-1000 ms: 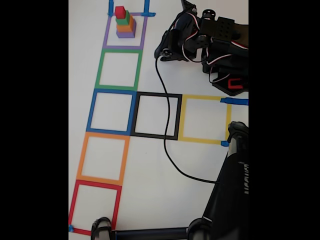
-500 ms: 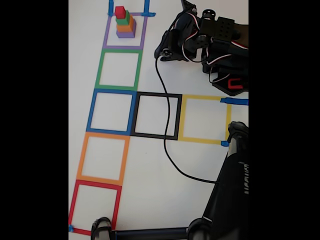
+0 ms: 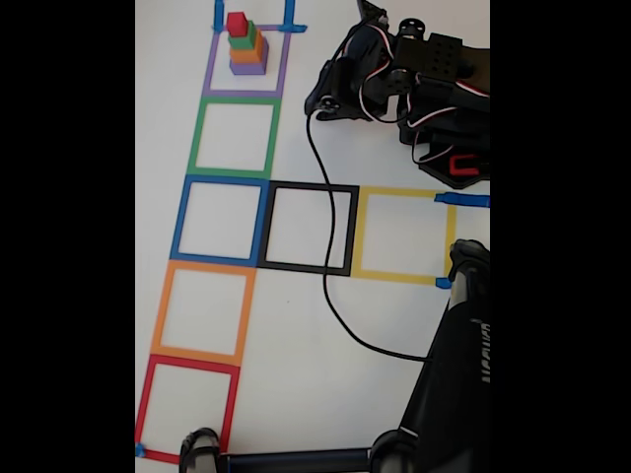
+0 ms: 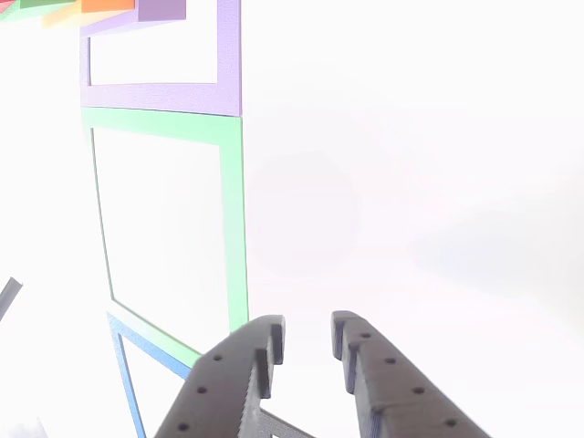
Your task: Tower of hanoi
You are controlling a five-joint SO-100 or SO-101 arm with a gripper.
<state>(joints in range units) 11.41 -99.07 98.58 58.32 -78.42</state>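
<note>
In the fixed view, the upright stack of four plain cubes [image 3: 246, 44], purple at the bottom, then orange, green and small red on top, stands inside the purple tape square [image 3: 245, 61]. Rightwards in the other view, the dark two-finger gripper [image 4: 306, 338] holds nothing, its fingers narrowly parted above the white table [image 4: 411, 182].

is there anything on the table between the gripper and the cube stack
Nothing visible. The stack, red cube on top, stands in the purple square. In the other view only bare table and flat tape lie between the gripper and the stack.
</note>
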